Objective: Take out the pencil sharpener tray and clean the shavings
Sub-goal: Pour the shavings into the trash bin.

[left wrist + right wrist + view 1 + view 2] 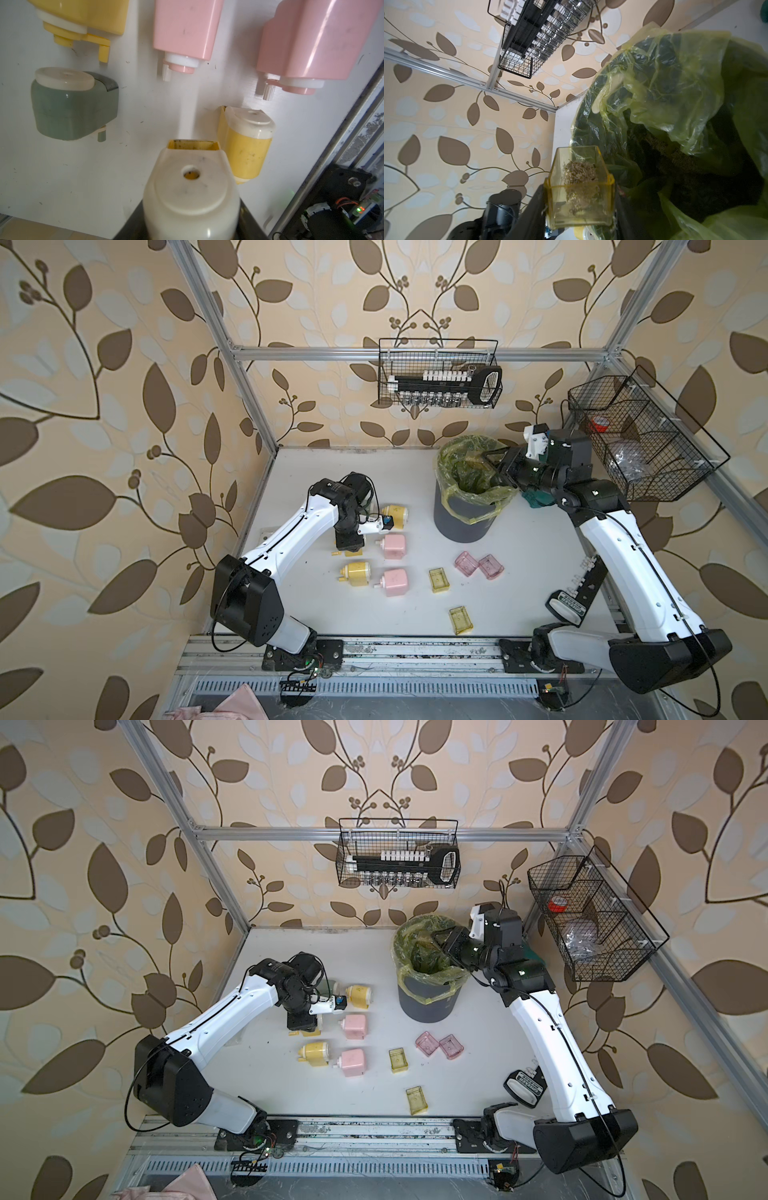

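My right gripper [577,207] is shut on a translucent yellow tray [579,216], held over the mouth of the bin [463,514] with its yellow-green liner [675,83]. A clump of brownish shavings [580,176] sits inside the tray. In both top views this gripper [494,464] hangs above the bin's right rim. My left gripper [190,224] is shut on a cream-and-yellow pencil sharpener [191,187] low over the table, its tray slot [193,144] empty. From above, the left gripper [347,545] hides most of that sharpener.
Yellow sharpeners [397,516] [357,572] and pink ones [392,545] [395,581] lie beside the left gripper, with a green one [72,112]. Two pink trays [467,563] and two yellow trays [438,580] lie mid-table. A brush [569,601] and a wire basket are on the right.
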`<state>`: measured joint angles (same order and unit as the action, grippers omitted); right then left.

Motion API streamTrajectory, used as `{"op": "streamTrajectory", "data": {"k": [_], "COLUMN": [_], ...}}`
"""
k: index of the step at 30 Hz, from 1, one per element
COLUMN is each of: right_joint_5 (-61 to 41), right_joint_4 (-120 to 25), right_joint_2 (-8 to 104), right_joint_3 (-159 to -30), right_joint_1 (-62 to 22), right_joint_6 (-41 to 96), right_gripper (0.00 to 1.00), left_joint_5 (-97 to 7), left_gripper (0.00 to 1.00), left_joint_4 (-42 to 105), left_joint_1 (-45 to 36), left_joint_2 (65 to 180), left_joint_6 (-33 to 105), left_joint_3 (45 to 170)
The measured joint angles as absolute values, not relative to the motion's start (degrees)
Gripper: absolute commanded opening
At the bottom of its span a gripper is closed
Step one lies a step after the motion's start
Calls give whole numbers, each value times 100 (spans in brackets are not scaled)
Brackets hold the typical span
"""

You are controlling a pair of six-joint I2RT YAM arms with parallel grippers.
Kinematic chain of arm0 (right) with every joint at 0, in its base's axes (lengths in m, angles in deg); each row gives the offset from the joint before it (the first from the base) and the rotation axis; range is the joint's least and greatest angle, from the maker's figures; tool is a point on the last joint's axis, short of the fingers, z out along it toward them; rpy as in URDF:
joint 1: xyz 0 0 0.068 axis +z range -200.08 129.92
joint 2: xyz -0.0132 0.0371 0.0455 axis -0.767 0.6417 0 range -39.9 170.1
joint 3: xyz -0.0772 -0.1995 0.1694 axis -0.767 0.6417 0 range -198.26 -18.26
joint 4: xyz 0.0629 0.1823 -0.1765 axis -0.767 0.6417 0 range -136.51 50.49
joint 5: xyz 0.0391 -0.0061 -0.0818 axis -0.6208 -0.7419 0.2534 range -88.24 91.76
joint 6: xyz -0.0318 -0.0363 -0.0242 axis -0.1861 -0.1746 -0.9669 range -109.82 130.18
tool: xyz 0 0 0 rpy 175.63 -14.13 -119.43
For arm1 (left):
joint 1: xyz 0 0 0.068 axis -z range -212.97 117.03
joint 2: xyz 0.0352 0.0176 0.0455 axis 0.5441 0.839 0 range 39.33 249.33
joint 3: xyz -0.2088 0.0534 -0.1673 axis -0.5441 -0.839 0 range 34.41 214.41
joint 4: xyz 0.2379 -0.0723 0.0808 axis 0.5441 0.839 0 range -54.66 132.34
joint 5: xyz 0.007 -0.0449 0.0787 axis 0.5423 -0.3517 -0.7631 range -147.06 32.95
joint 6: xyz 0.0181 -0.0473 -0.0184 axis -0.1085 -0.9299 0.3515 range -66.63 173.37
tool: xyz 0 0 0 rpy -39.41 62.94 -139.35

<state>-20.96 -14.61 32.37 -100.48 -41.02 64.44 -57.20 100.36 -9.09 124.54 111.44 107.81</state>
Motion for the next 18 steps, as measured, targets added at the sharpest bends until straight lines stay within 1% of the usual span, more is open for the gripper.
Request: {"op": "streamTrajectory", "data": {"k": [7, 14, 18], "right_joint_5": [-3349, -3834, -4004], "right_joint_4": [-2434, -2866, -3400], "right_joint_2": [3390, 3484, 3374], "right_joint_3": [-9436, -9252, -8852], "right_joint_1": [-4500, -4587, -4756], "right_joint_6": [8835, 10328, 11038], "right_gripper": [0, 0, 0], "left_joint_5": [-5750, -5748, -5728], "left_gripper": [0, 0, 0], "left_joint_4": [9699, 9531, 9474], "left_joint_1": [-909, -909, -909], "left_joint_2": [12454, 12456, 12460], "left_joint_6": [11148, 11146, 11144], "left_joint_3": [10681, 10630, 10630]}}
